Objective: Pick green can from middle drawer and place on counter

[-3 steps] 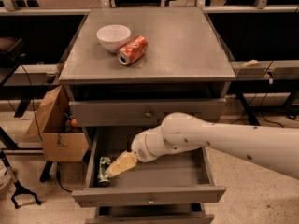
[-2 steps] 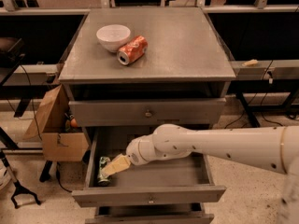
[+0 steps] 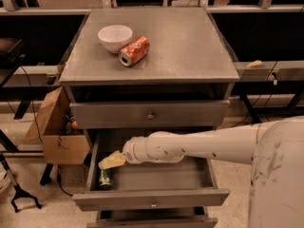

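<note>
The middle drawer is pulled open below the counter. The green can lies in the drawer's front left corner, dark green with a silver end. My white arm reaches in from the right. My gripper, with pale yellowish fingers, hovers just above the can at the drawer's left side. It holds nothing that I can see.
A white bowl and an orange-red soda can on its side sit on the counter's back left. The top drawer is shut. A cardboard box stands on the floor to the left. A black stand's legs are at the lower left.
My arm has slid further left inside the drawer. The gripper now sits over the green can at the left side, and the can shows below it.
</note>
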`<state>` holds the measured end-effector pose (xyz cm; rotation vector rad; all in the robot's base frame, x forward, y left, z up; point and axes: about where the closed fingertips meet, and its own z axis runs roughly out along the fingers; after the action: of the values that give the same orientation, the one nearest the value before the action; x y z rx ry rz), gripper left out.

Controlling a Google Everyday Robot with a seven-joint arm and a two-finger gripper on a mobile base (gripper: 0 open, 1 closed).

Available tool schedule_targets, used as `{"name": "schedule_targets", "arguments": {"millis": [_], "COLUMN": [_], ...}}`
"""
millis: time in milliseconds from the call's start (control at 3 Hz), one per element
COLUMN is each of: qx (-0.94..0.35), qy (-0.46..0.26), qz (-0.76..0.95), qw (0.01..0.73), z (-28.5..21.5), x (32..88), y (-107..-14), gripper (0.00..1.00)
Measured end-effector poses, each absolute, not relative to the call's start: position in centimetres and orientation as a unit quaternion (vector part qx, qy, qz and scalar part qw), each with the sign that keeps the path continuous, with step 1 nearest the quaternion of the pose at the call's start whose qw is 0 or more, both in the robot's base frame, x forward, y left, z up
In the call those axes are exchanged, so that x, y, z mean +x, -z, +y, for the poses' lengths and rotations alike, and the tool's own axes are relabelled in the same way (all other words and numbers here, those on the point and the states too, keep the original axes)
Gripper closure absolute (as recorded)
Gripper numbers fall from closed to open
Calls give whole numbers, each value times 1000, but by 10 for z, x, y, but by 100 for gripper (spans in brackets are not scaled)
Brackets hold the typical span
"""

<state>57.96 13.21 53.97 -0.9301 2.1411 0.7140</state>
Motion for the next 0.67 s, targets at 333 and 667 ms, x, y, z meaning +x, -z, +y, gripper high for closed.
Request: {"name": "schedule_targets", "arguments": {"millis": [333,667], "qx": [-358,-379], "qy": [-275,-308], "qz": [824,796], "qw": [343,359], "z": [132,146], "x": [580,586], "y": [-540,-532], "gripper": [0,0]}}
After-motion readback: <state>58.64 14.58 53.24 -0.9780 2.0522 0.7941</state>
